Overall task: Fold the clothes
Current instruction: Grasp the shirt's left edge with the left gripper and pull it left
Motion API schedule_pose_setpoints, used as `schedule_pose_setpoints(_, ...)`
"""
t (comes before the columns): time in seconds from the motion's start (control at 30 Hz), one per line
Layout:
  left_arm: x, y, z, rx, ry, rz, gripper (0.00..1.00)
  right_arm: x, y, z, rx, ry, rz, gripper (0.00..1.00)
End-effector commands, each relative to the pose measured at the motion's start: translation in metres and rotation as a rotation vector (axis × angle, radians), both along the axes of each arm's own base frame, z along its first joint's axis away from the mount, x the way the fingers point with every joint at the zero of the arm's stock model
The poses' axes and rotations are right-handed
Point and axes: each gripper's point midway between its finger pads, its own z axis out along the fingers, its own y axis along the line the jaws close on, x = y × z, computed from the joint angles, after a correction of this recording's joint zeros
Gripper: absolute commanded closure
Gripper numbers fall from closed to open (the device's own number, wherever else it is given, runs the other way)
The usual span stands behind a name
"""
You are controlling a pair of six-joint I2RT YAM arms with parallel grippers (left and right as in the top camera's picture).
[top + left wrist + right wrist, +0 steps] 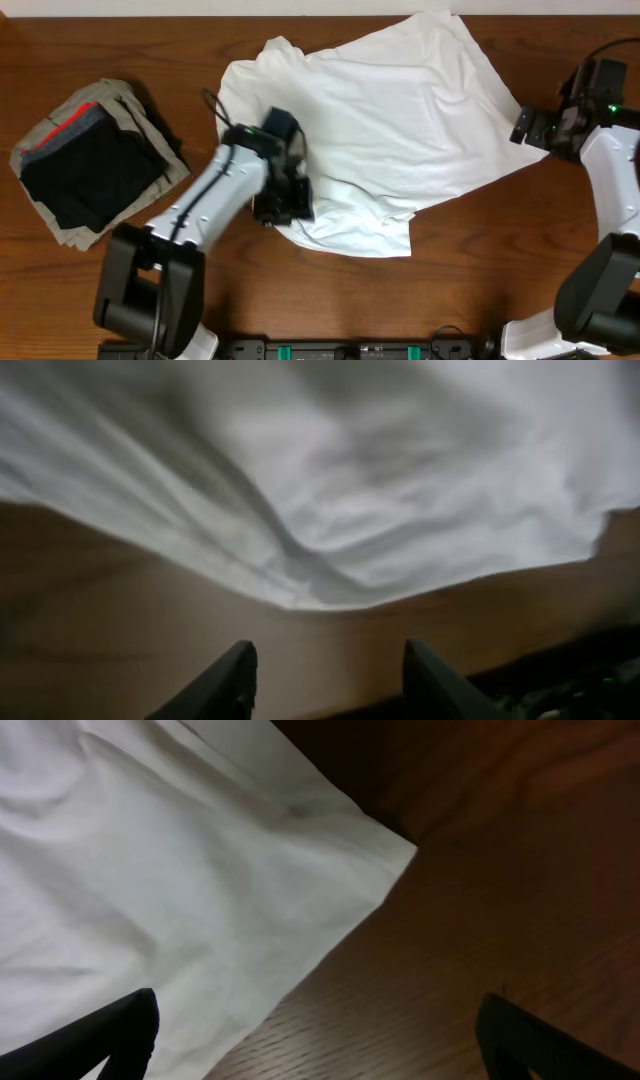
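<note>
— Left gripper [328,650], jaws apart and holding nothing, low over bare worktop [120,610], just short of the near-left edge of the white T-shirt [390,120].
— And the other side?
— Right gripper [318,998], jaws wide, likewise empty, poised beside a hemmed corner [395,850] at the shirt's right end.
— Position of the shirt?
— Spread rumpled across the middle of the worktop, reaching toward the far edge, with one flap doubled over at the near side. Well apart from the stack of folded garments [95,165] at far left.
— Handling?
— Judged thin, light and wholly limp: deep creases, soft ridges, no stiffness to hold a shape. Probably prone to sag, bunch and trail if lifted from one point, and to slide readily on the smooth wood. Not fragile, though easily dragged out of line.
— Best hold?
— At the edges, not the middle. Pinch a hem or a corner, for the firmer bite of doubled cloth. Take two corners together, one per gripper, and keep the span taut for a flat fold. Go low enough to catch the edge cleanly, without scooping up the layers underneath.
</note>
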Motion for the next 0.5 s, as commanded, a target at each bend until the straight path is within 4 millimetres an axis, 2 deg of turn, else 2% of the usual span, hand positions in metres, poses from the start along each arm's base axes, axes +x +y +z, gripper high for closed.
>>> schedule_pose_setpoints(0.0,-0.011,0.01,-0.014,0.115,0.005,0.02,0.46,0.005,0.0,-0.002,0.014,-0.004,0.021,0.01)
schedule_pose_setpoints(0.1,-0.021,0.01,-0.019,0.143,0.058,0.11,0.3,0.005,0.0,-0.003,0.013,0.002,0.028,0.01)
schedule_pose_setpoints(0.2,-0.029,0.014,-0.024,0.17,0.097,0.175,0.2,0.004,0.0,-0.003,0.015,0.006,0.028,0.01)
schedule_pose_setpoints(0.47,-0.024,0.003,-0.048,0.105,0.074,0.273,0.21,0.001,0.001,-0.005,0.018,0.017,0.028,0.01)
